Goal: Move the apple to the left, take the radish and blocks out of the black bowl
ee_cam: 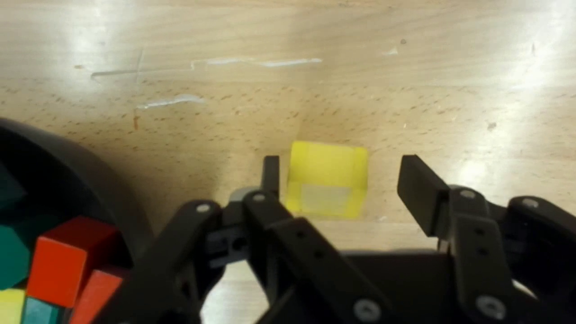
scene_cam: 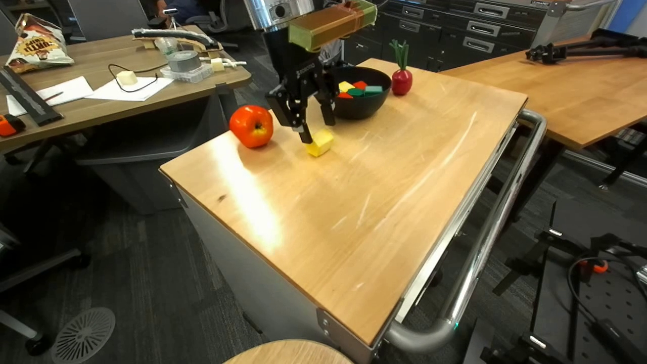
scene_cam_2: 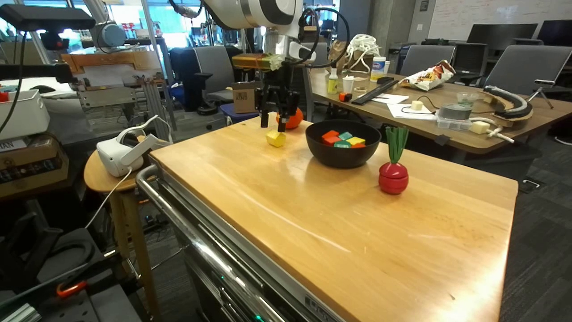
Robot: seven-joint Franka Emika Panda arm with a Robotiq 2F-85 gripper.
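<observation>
A yellow block lies on the wooden tabletop, apart from both fingers of my open gripper. In both exterior views the gripper hangs just above this block, holding nothing. The black bowl stands beside it, with several red, green and yellow blocks inside, among them a red block. The red-orange apple rests near the table edge, on the gripper's opposite side from the bowl; in an exterior view the gripper partly covers the apple. Outside the bowl, close to its rim, the radish stands upright with green leaves.
The bowl's wall rises close to the gripper's left finger in the wrist view. A metal handle rail runs along one side of the table. A desk with a chip bag and tape stands apart from the table.
</observation>
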